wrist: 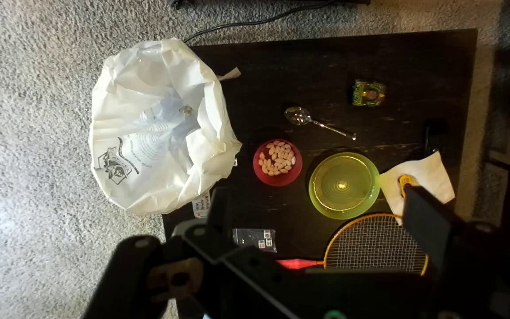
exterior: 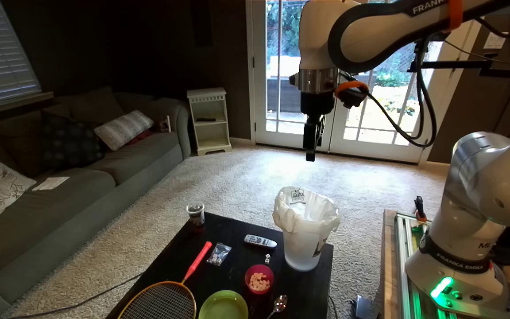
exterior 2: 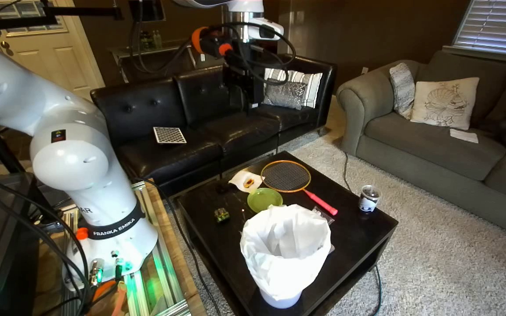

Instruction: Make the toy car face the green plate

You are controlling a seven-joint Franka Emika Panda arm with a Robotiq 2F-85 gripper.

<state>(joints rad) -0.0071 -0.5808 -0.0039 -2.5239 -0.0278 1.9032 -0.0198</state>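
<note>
The green plate [wrist: 344, 186] lies on the black table in the wrist view. It also shows in both exterior views [exterior: 224, 305] [exterior 2: 265, 199]. The small yellow toy car [wrist: 404, 182] sits on a white napkin beside the plate, near the racket. Its long side lies roughly across the direction to the plate; which end is its front I cannot tell. A finger hides part of it in the wrist view. It shows small in an exterior view [exterior 2: 249, 182]. My gripper [wrist: 317, 195] is open and empty, high above the table [exterior: 310, 157].
A tall white lined bin [wrist: 162, 128] stands on the table. A red bowl of nuts [wrist: 277, 162], a spoon [wrist: 299, 116], a yellow-green packet [wrist: 368, 93], a racket [wrist: 374, 243], a remote [exterior: 260, 241], a cup [exterior: 196, 215] and a dark item [wrist: 435, 135] lie around.
</note>
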